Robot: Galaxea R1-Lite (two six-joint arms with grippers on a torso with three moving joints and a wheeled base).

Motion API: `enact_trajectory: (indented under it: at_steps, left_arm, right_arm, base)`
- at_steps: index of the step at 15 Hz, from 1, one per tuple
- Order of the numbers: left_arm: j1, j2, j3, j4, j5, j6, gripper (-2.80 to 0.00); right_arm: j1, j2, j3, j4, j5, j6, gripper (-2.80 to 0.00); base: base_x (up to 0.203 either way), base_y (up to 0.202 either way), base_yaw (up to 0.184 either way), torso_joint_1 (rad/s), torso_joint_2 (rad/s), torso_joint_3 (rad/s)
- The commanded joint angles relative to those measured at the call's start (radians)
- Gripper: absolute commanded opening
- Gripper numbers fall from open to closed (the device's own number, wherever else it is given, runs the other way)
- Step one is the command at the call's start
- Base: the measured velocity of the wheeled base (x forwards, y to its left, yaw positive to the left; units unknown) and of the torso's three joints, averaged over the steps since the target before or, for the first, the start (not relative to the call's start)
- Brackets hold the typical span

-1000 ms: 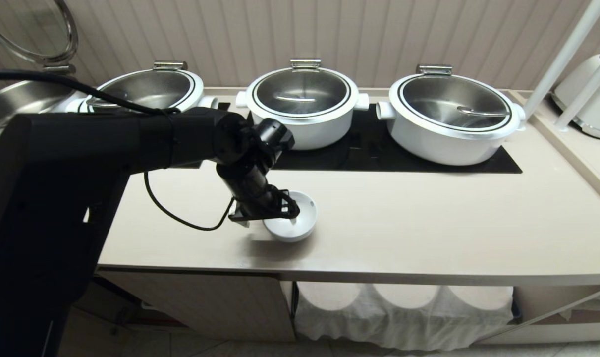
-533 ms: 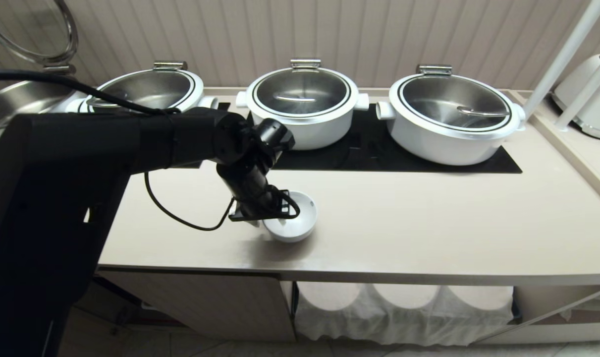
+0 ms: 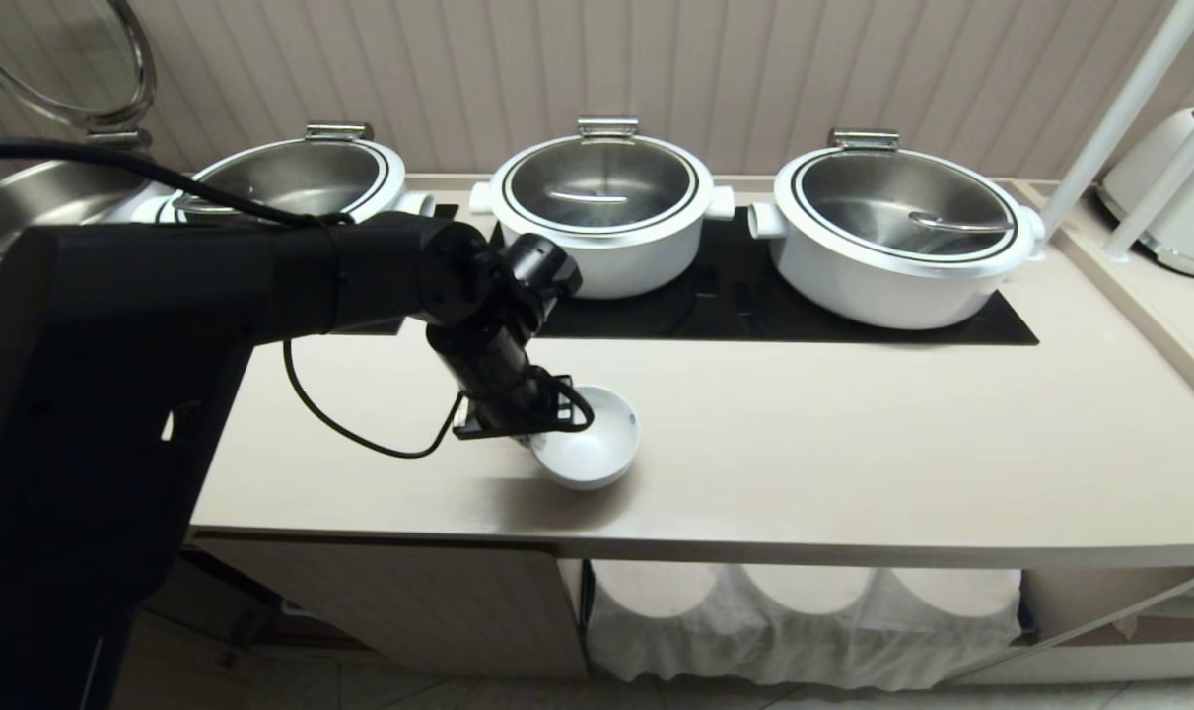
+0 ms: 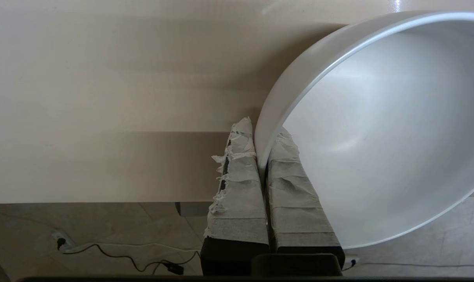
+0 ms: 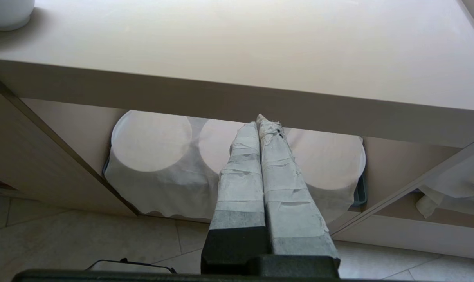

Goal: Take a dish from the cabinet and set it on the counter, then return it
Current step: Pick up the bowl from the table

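The dish, a small white bowl, rests tilted on the cream counter near its front edge. My left gripper is shut on its near-left rim. In the left wrist view the taped fingers pinch the wall of the dish, one outside and one inside, above the counter. My right gripper hangs shut and empty below the counter, facing the open cabinet. The foot of the dish shows at the corner of that view.
Three big white lidded pots stand on the black hob panel behind the dish. Cloth-covered stacks fill the cabinet shelf beside the open door. White poles rise at the far right.
My left gripper has gone from open to shut on the dish's rim. The dish has tipped and shifted slightly. The arm has hardly moved.
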Motion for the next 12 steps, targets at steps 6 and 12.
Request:
enact_trajectory:
  at_steps: [6,12]
  left_arm:
    - [-0.006,-0.008,0.0,0.009,-0.001,-0.075,-2.8]
    - [-0.005,-0.041,0.001,0.012,-0.004,-0.139,-2.8]
  right_arm:
    - [0.0,0.0,0.0,0.0,0.002,-0.001,-2.8]
    - [0.001,0.0,0.0,0.0,0.0,0.0,-2.8]
  base:
    - [0.0,0.0,0.0,0.0,0.0,0.0]
    - [0.0,0.0,0.0,0.0,0.0,0.0]
